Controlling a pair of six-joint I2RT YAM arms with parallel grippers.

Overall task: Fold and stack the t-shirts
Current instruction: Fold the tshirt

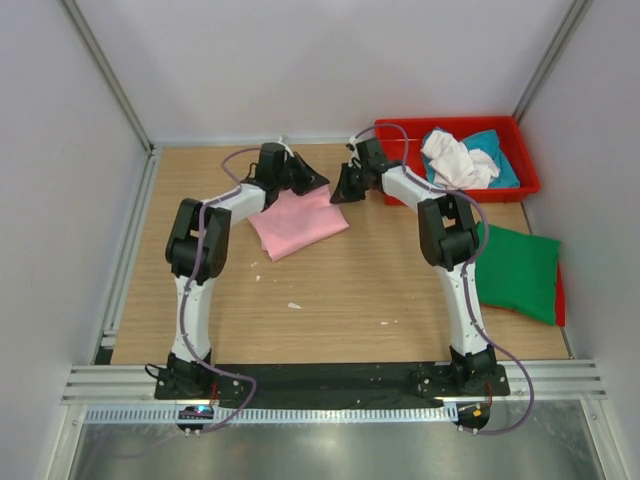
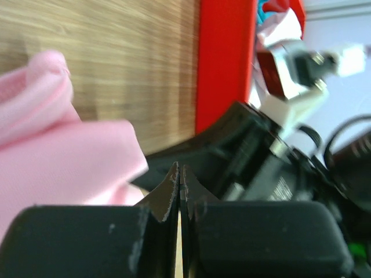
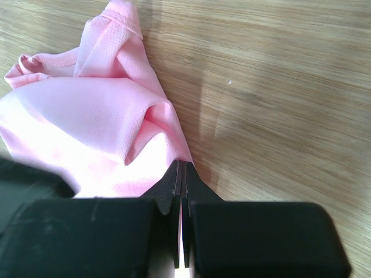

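The light pink t-shirt (image 1: 297, 222) lies folded on the wooden table, left of centre at the back. My left gripper (image 1: 318, 181) is at its far right corner. In the left wrist view this gripper (image 2: 180, 169) is shut, with the pink cloth (image 2: 58, 168) just left of the tips and no cloth visible between them. My right gripper (image 1: 343, 190) is beside the same corner. In the right wrist view it (image 3: 182, 164) is shut on the edge of the pink shirt (image 3: 87, 116). A dark green shirt (image 1: 517, 272) lies folded at the right.
A red tray (image 1: 455, 122) at the back right holds white (image 1: 455, 158) and teal (image 1: 495, 150) shirts; its wall (image 2: 223, 58) shows to the right of my left gripper. Metal frame posts and white walls bound the table. Small white scraps lie on the wood.
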